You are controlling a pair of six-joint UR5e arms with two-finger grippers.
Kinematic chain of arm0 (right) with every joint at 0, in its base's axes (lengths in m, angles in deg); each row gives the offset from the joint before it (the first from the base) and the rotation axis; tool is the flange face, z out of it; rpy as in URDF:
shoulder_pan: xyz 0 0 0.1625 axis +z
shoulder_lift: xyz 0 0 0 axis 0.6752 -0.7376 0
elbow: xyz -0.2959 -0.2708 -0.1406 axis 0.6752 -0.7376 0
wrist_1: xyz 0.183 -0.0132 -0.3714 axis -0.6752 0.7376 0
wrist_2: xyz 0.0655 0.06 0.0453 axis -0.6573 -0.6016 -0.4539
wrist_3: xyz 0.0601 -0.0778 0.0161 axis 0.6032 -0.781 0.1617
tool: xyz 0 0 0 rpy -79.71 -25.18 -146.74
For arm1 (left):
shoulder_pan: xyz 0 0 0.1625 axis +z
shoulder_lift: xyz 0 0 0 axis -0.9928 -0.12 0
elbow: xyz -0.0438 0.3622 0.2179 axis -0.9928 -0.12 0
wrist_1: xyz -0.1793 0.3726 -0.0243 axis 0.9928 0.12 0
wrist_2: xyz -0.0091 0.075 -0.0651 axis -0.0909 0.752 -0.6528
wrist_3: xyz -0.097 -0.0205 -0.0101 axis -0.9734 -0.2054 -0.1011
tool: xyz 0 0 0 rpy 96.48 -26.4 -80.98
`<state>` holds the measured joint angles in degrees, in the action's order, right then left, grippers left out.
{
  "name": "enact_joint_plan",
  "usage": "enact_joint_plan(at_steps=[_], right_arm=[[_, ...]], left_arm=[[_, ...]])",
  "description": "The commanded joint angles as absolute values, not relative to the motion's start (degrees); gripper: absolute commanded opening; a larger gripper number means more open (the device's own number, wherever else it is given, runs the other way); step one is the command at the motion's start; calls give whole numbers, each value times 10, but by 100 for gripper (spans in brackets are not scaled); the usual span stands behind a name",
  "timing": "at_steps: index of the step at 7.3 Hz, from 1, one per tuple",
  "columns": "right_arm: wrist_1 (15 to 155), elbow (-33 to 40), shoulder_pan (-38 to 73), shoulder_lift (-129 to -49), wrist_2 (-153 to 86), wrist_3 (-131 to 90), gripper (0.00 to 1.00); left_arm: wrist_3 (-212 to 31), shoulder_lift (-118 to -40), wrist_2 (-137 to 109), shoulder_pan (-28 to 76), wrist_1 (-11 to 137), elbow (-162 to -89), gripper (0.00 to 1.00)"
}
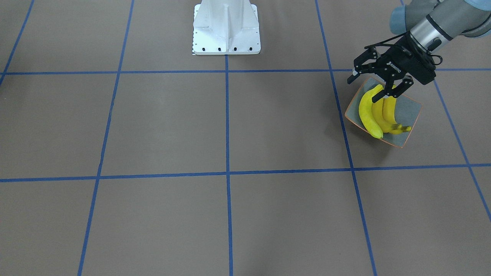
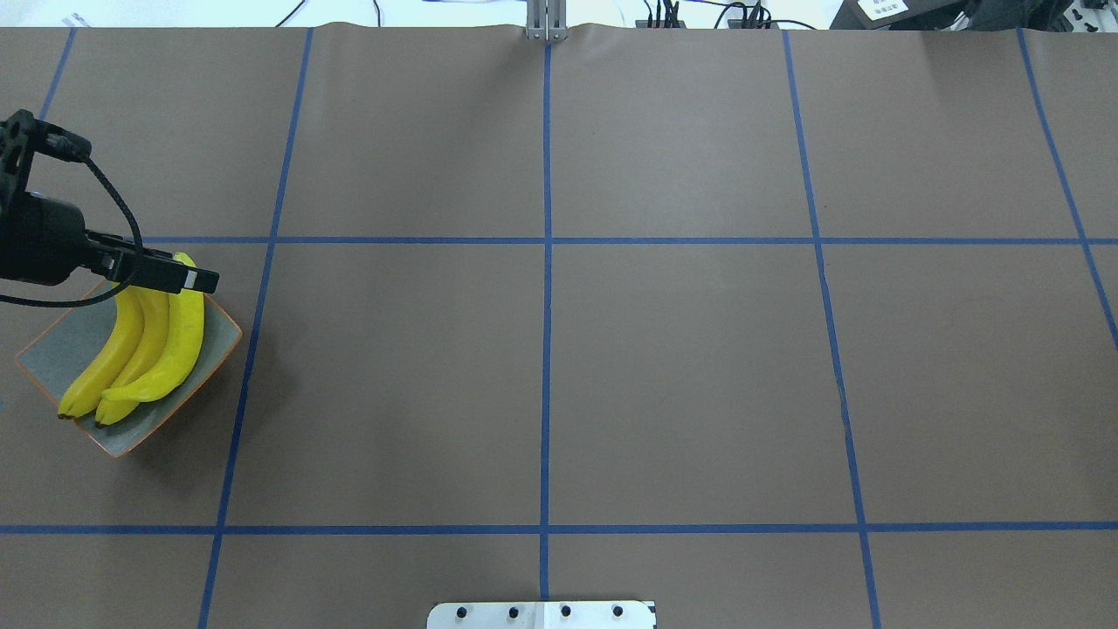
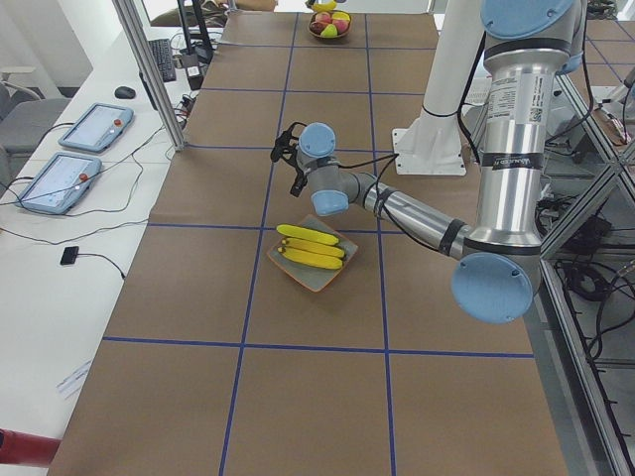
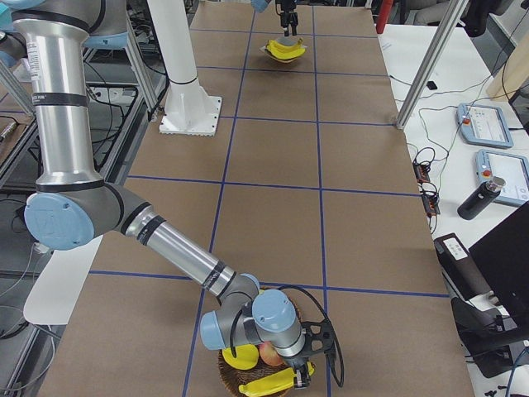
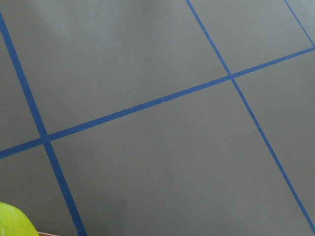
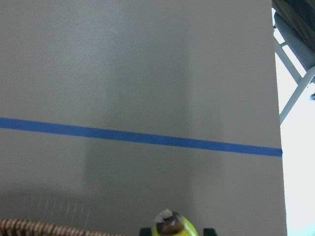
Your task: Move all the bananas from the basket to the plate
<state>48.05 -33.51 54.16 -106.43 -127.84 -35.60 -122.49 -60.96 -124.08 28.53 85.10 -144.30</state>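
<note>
Status: I count three bananas [image 1: 378, 113] on the plate [image 1: 413, 109] below wide left jaws; a fourth banana [image 4: 269, 383] sits at the basket [image 4: 234, 387], right jaws indeterminate.

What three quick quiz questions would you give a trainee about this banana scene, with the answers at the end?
1. How many bananas lie on the plate?
2. True or false: the left gripper is shut on a banana.
3. Where is the fourth banana? A: on the bare table. B: at the basket. C: in the left gripper.
Key: 1: three. 2: false, it is open above the plate. 3: B.
</note>
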Motion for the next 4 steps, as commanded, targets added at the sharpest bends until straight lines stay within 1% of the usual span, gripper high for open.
enact_joint_plan(at_steps=[1, 2, 4], right_arm=[[565, -251, 573, -1062, -1228, -385, 0], [593, -213, 575, -1059, -1219, -374, 0], [595, -176, 576, -1043, -1216, -259, 0]], left_arm=[[-1226, -610, -1241, 285, 851, -1443, 100], [-1226, -610, -1241, 285, 851, -1443, 100], [-1239, -611, -1241, 286, 851, -1443, 100]])
